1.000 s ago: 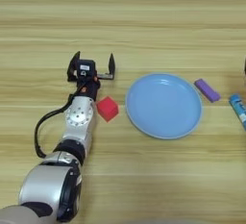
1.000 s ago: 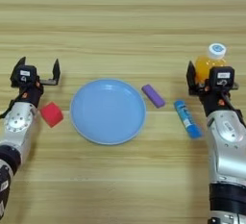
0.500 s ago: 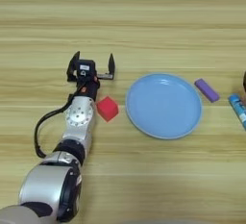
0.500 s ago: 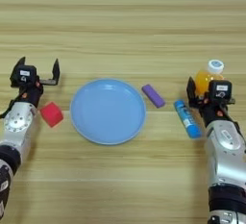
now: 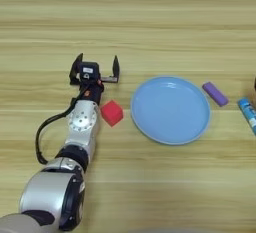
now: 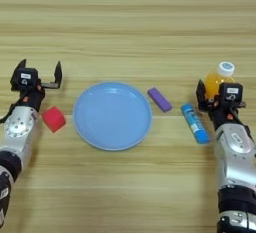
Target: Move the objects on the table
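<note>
Jaws of the right gripper (image 6: pixel 218 88) clasp the orange-drink bottle (image 6: pixel 218 79).

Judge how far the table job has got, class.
Done: nothing visibly; the plate is bare. In hand: the right pincer is around the orange-drink bottle. Left: the red cube beside the open left pincer, and the purple bar.
</note>
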Robot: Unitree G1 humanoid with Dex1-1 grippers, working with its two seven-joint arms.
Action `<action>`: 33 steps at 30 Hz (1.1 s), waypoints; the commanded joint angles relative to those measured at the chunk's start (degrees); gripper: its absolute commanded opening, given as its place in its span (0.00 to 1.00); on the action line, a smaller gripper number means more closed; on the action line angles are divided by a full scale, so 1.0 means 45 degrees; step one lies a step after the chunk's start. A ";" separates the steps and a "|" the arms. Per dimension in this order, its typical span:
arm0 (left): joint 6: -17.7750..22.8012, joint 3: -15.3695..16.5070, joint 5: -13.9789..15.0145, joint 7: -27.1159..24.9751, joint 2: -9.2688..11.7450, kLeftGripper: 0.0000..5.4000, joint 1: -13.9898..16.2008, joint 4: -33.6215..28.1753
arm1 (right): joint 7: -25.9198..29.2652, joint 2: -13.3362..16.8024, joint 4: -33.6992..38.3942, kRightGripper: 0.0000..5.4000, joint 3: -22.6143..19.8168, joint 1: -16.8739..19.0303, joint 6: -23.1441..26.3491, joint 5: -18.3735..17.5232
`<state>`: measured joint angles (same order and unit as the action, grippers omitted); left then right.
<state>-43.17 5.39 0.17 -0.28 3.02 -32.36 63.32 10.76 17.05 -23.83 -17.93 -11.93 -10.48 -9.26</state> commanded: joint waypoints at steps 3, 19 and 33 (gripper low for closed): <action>-0.0098 -0.0032 -0.0154 0.0021 0.0057 1.00 -0.0133 0.0050 | -0.0012 0.0178 -0.0139 0.72 -0.0036 -0.0239 -0.0171 -0.0079; -0.0094 -0.0017 -0.0140 -0.0003 0.0084 1.00 -0.0134 0.0050 | -0.0140 0.0152 -0.0027 0.99 0.0036 -0.0169 -0.0191 -0.0031; -0.0093 -0.0018 -0.0146 0.0010 0.0082 1.00 -0.0159 0.0082 | -0.0116 -0.0039 0.1477 0.99 0.0236 0.1028 0.0078 0.0028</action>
<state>-43.17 5.42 0.17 -0.28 3.08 -32.36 63.34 10.32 17.17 -18.62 -17.24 -8.58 -10.65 -9.31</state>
